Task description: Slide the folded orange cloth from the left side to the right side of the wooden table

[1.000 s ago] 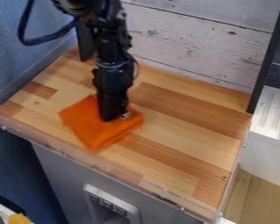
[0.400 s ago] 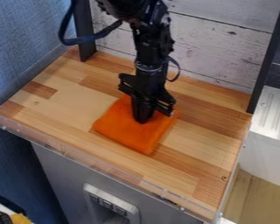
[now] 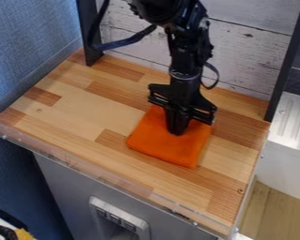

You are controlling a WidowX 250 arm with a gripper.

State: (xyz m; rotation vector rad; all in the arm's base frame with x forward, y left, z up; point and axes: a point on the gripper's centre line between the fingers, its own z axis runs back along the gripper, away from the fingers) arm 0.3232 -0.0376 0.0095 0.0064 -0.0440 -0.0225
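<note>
A blue textured wall (image 3: 27,42) stands at the left and a whitewashed plank panel (image 3: 252,56) at the far side of a wooden counter (image 3: 71,115) made of light and darker brown strips. On the counter, right of centre, lies a flat, roughly square orange cloth (image 3: 168,149), one side towards the near edge. The black two-finger gripper (image 3: 176,132) hangs over its far part, tips touching the fabric; its fingers are close together, a narrow gap at most, though whether they pinch any cloth I cannot tell. A white ridged surface (image 3: 293,122) sits beyond the counter's right edge.
</note>
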